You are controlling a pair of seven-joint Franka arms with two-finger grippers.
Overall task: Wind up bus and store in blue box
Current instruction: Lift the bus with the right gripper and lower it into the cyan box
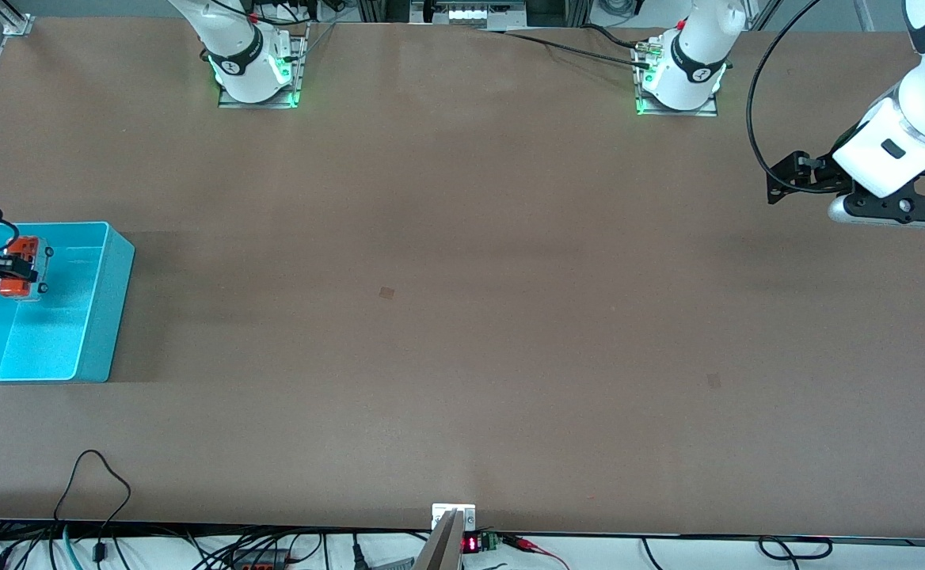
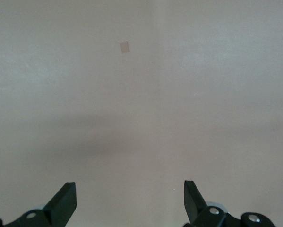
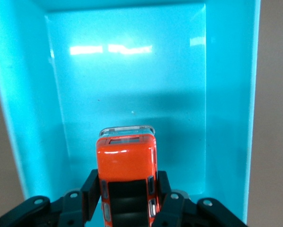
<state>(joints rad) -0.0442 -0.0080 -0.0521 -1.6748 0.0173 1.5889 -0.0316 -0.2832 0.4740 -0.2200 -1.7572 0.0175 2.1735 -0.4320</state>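
Right gripper (image 3: 127,201) is clamped on the bus (image 3: 126,175), with 1 finger on each long side of the toy, and it hangs over the blue box (image 1: 98,317), at the part of the box that lies farther from the front camera. In the right wrist view the orange body sticks out in front of the fingers, its pale end pointing ahead, and the turquoise floor of the box is directly below the gripper. The bus does not seem to touch the floor yet, but the height above it is hard to judge.

Left gripper (image 2: 130,203) waits with its jaws spread wide and nothing between them, over bare table (image 1: 462,317) at the left arm's end, well apart from the box. Below it there is only the brown surface and 1 small pale mark (image 2: 124,47).

My judgement is that the step in hand is the placing. To do it well, the right gripper should come down straight until the wheels are on or just above the floor, keeping the bus level and away from the walls beside it. If the spring is wound, the toy may roll as soon as the fingers let go, so a low release is safer. After that, the fingers should rise straight up without catching the roof.
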